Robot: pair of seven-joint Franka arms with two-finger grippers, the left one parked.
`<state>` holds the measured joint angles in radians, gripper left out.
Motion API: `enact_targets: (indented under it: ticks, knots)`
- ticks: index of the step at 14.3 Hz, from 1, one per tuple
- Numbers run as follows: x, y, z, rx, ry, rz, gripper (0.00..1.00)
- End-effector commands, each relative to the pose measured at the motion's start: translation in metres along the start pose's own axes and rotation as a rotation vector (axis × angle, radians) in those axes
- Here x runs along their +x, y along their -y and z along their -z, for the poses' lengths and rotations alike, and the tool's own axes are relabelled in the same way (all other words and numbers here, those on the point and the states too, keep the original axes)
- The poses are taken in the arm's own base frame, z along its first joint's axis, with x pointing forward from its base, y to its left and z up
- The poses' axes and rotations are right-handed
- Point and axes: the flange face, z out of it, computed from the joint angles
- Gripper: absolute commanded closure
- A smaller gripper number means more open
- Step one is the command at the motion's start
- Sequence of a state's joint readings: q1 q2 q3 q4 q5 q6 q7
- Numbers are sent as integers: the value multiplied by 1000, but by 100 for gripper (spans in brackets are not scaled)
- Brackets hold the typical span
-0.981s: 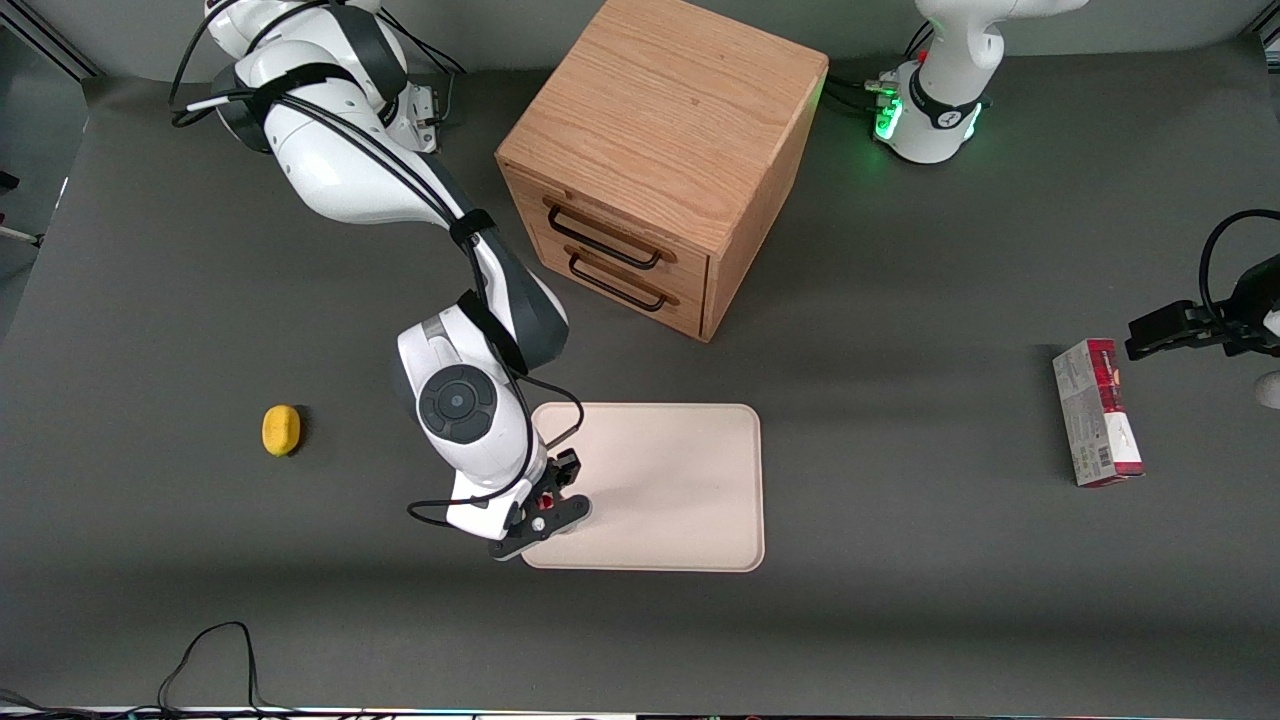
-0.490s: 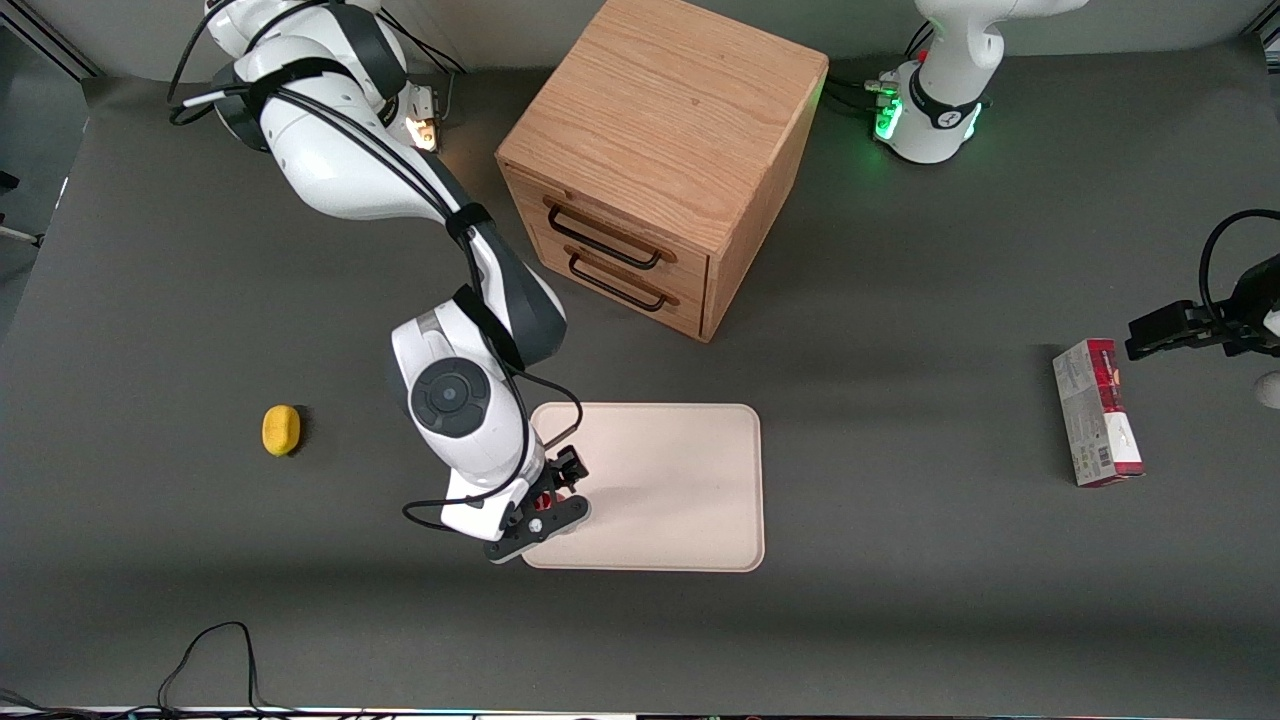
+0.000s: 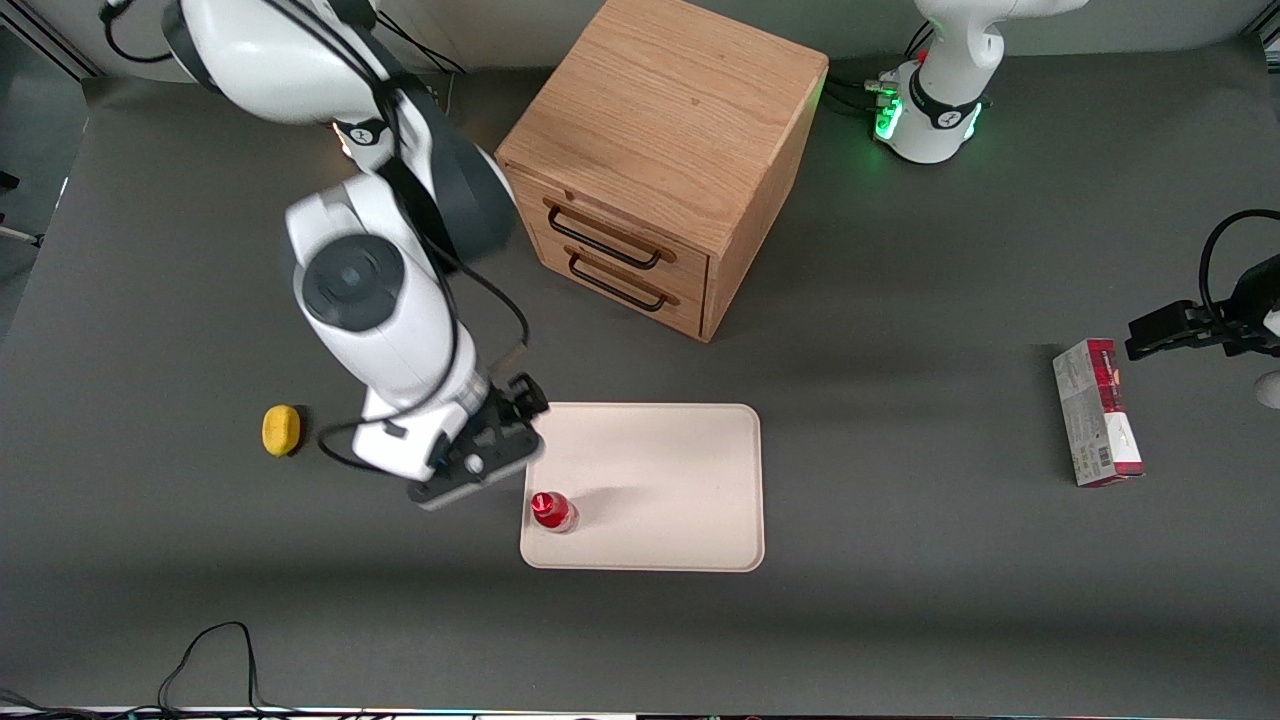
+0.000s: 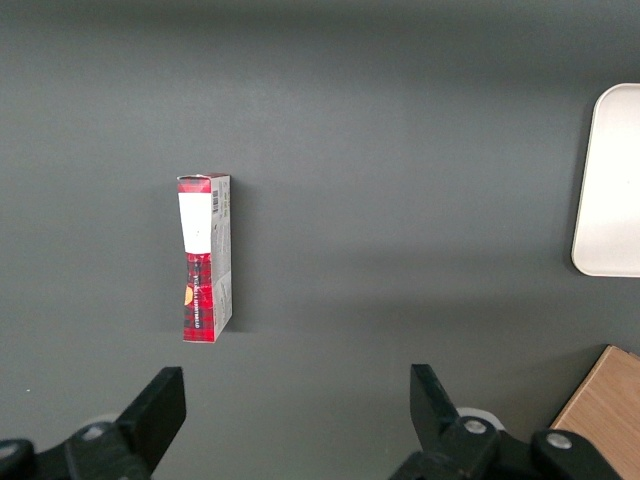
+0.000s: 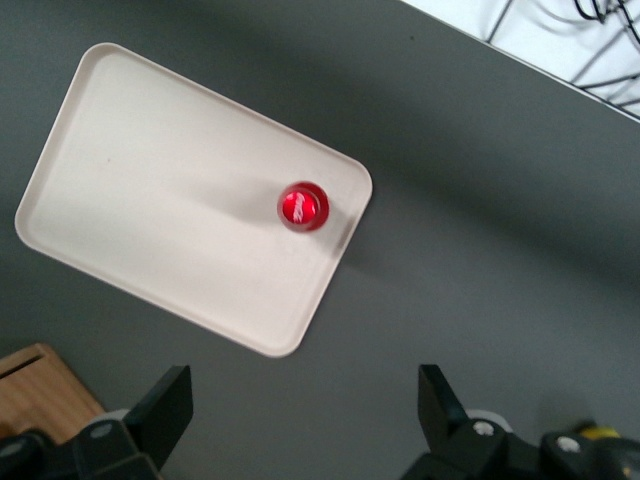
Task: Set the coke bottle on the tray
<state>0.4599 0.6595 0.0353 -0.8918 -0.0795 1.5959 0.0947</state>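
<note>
While the coke bottle [image 3: 552, 510] stands upright on the tray [image 3: 670, 480], the gripper [image 3: 478, 462] hangs above it, spread wide and empty.

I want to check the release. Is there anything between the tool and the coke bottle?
No. In the front view the open tool hangs apart from the upright coke bottle; between them show only bare table and the tray's rim.

No text can be read; print on the red-and-grey carton [image 4: 205, 258] is illegible
</note>
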Motion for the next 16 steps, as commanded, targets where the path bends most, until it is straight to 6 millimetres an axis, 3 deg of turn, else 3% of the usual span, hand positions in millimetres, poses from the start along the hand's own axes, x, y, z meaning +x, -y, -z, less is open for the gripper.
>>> enact_targets:
  ticks: [1,5,7,10,13,16]
  knots:
    - [-55,-32,33,-43,46,-79,0]
    - [-121,-113,59,-28,46,-200,0]
    - [-144,-165,63,7,53,-275,0]
    - [-164,-224,69,13,50,-292,0]
    - [-187,-250,68,23,56,-319,0]
    - [-194,-268,68,24,58,-351,0]
